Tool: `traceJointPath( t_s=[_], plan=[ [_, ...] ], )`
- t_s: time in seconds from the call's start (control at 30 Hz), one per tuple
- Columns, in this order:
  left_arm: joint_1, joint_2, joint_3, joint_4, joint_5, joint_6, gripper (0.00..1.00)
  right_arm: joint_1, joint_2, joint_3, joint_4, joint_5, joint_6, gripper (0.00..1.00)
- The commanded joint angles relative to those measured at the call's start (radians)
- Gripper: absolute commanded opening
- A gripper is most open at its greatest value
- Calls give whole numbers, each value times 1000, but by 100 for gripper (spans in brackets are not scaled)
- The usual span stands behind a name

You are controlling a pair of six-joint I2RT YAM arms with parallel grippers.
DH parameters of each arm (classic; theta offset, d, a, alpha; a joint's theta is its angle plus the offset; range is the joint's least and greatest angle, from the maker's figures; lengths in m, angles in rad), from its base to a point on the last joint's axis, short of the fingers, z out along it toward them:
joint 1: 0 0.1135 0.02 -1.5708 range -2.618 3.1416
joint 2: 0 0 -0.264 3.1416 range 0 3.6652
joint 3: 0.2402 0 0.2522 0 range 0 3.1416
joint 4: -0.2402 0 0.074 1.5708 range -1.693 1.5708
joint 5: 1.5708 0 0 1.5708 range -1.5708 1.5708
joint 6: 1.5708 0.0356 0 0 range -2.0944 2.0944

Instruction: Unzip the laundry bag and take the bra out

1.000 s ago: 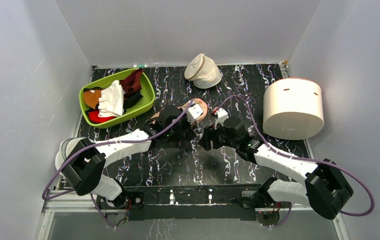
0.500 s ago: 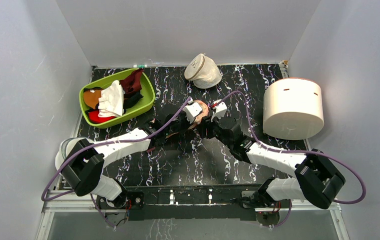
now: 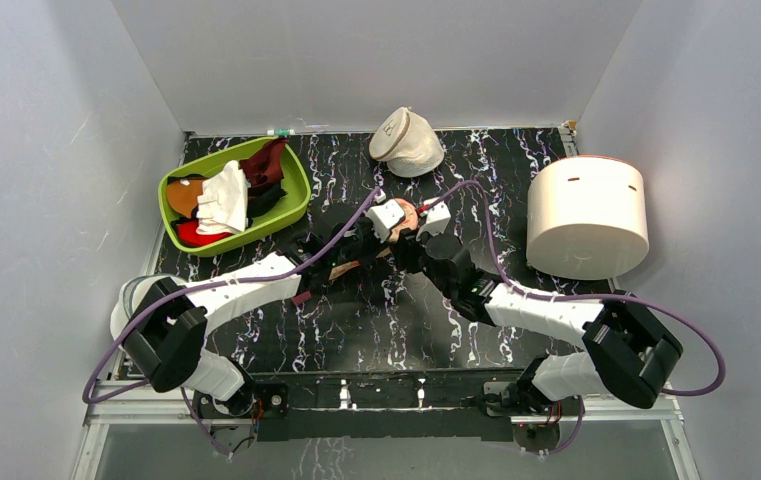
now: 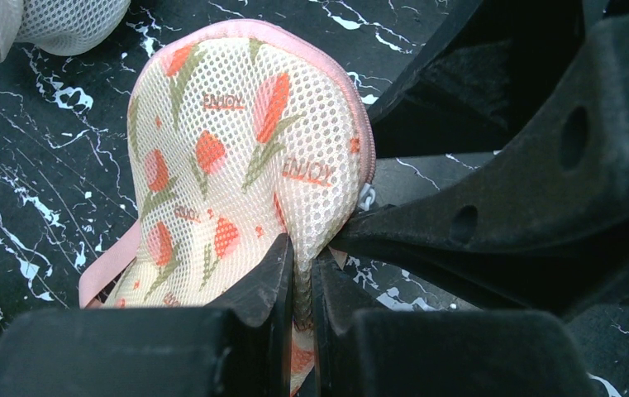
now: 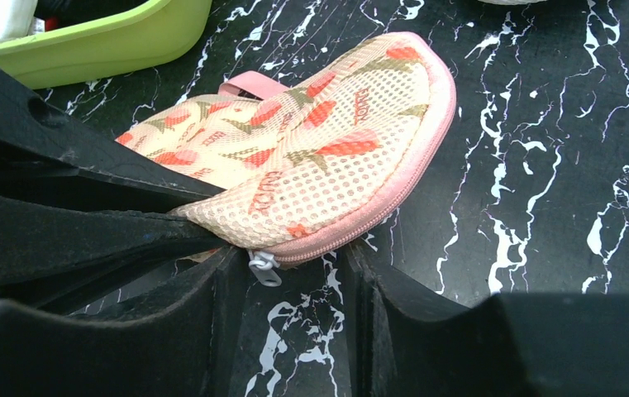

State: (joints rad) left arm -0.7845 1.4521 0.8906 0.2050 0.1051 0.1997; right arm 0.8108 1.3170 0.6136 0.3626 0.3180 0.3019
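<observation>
left arm: stretched to mid-table, left gripper (image 4: 298, 285) pinched on laundry bag (image 4: 245, 149) mesh
right arm: right gripper (image 5: 290, 281) fingers apart, straddling zipper pull (image 5: 263, 266)
laundry bag: zipped
green tub (image 5: 112, 45): heaped clothes (image 3: 224, 198)

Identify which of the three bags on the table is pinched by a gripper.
The peach flower-printed laundry bag, clamped in the left gripper; the cream domed pouch and white round bag stand apart.

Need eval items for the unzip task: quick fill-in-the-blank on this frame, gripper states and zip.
1. The left gripper is ___ on the laundry bag.
2. The right gripper is ___, straddling the zipper pull.
3. The visible stretch of zip is ___.
4. The tray at the far left is ___ in colour.
Missing words: shut; open; closed; green.
</observation>
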Motion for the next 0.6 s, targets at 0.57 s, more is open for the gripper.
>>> traceJointPath(
  t_s=[0.57],
  plan=[
    [2,1,56,-22,37,0,0,-4,-82,38,-59,72,-15,39]
  ],
)
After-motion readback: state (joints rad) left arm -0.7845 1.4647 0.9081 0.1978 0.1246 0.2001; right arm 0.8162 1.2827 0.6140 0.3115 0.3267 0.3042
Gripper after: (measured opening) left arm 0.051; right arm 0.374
